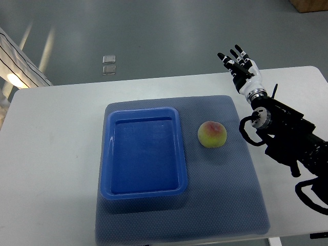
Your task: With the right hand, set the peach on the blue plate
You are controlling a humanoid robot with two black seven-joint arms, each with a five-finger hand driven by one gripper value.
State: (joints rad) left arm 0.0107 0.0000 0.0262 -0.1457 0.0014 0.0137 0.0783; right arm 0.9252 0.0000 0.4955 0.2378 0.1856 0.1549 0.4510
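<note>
A yellow-green peach (212,134) with a red blush lies on the grey-blue mat, just right of the blue plate (143,192), a deep rectangular tray with nothing in it. My right hand (237,64) is raised above the table's far edge, up and to the right of the peach, fingers spread and holding nothing. Its black forearm (287,136) comes in from the right edge. The left arm is out of view.
The grey-blue mat (225,200) covers the middle of the white table (51,154). The table's far edge runs just behind the mat, with grey floor beyond. A striped object (20,64) shows at the far left.
</note>
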